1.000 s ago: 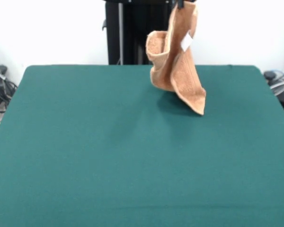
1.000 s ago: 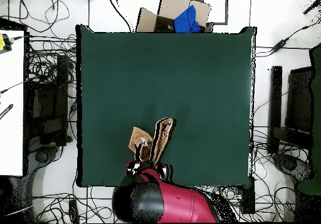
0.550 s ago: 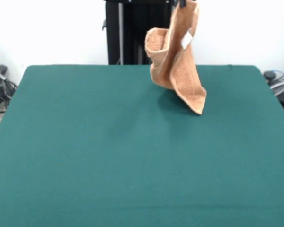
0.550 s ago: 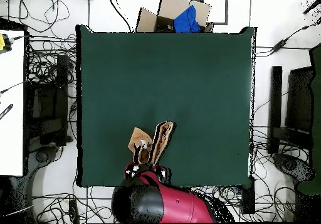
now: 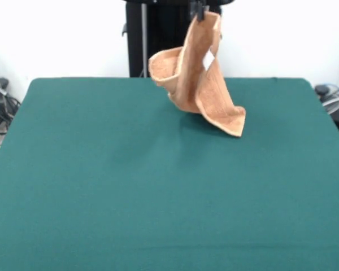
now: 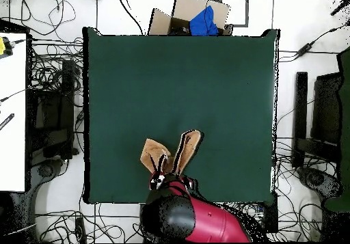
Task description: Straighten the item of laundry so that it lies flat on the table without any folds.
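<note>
Towel: peach-orange terry throughout, with one small white tag on its upper part. Table: uniform dark green cloth, no pattern, edge to edge. Arm, overhead view: red shell with a black section. Cardboard box past the tabletop's far edge: brown, holding a blue item. Surrounding floor: white, crossed by black cables.

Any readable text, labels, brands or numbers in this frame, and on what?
None can be read.
The white tag on the towel: looks blank, too small to tell any print.
The cardboard box beyond the table: no legible marking.
The gripper and arm: no lettering shows.
</note>
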